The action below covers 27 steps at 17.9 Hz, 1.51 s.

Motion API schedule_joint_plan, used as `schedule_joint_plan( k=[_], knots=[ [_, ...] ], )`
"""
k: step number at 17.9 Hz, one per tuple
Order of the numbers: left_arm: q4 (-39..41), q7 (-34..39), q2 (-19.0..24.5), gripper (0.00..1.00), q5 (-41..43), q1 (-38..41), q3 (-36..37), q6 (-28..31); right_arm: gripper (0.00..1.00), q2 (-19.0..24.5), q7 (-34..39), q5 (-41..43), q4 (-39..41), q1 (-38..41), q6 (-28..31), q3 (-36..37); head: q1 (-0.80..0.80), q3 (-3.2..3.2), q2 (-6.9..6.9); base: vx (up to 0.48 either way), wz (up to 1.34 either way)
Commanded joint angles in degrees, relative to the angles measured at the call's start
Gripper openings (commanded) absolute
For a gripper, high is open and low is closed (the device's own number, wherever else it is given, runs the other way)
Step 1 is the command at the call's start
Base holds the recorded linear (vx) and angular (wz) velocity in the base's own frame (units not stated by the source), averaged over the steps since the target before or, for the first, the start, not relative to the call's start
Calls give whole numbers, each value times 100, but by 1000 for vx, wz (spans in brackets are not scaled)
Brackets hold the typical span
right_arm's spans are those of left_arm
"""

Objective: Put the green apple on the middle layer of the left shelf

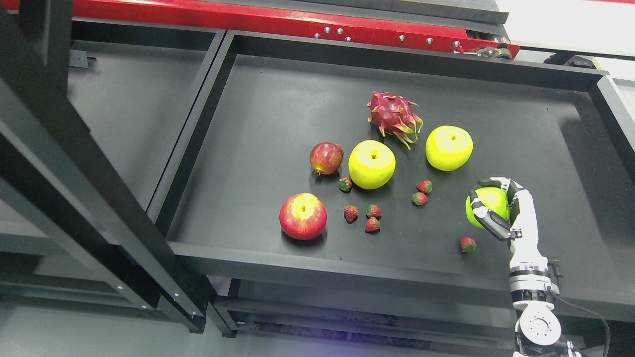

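Right hand (496,208) wrapped around the green apple (491,203) at the right of the black tray shelf (248,148).
Nearest, seven strawberries (350,213) and one red apple (303,216); farther back two yellow apples (371,164), one pomegranate (326,158), one dragon fruit (394,116). A second dark shelf (129,99) lies left, a red beam (248,20) behind. The clasped apple is bright, glossy green.

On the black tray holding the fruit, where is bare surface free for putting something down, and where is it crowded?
Free: the tray's left part, left of the red apple and pomegranate, and the far strip behind the pink dragon fruit. Crowded: the middle, with yellow apples and small strawberries. The right robot hand grips the green apple.
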State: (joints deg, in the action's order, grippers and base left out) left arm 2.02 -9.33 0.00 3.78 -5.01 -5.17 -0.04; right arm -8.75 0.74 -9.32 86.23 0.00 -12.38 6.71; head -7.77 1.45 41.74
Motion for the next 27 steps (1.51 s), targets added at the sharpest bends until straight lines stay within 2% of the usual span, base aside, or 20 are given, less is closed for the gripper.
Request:
schedule_joint_plan(
  k=[1,5,6,7,8,12,16,23,27],
  knots=[
    [0,2,100,100,0,0,-1,-5,8,5,5,0,-1,-9,16,-3,0,0,0,84,-14],
    [0,-7,100,100,0,0,-1,-5,26,22,5,0,-19,0,166,14,0,0,0,74,2],
    [0,2,100,100,0,0,-1,-5,52,31,5,0,-19,0,175,14,0,0,0,62,27],
    [0,2,100,100,0,0,-1,-5,69,31,5,0,-19,-9,175,14,0,0,0,41,2],
    [0,2,100,100,0,0,-1,-5,70,40,5,9,-19,-9,175,14,0,0,0,41,2],
    [0,2,100,100,0,0,8,-5,92,40,5,184,-19,-9,175,14,0,0,0,10,0],
    [0,-7,100,100,0,0,-1,-5,99,40,-13,193,-19,-17,175,14,0,0,0,0,0],
    [0,2,100,100,0,0,-1,-5,100,163,-74,219,-19,-70,43,32,0,0,0,0,0],
    [0,2,100,100,0,0,-1,-5,100,321,-65,911,-19,-88,-80,67,0,0,0,0,0]
  ],
)
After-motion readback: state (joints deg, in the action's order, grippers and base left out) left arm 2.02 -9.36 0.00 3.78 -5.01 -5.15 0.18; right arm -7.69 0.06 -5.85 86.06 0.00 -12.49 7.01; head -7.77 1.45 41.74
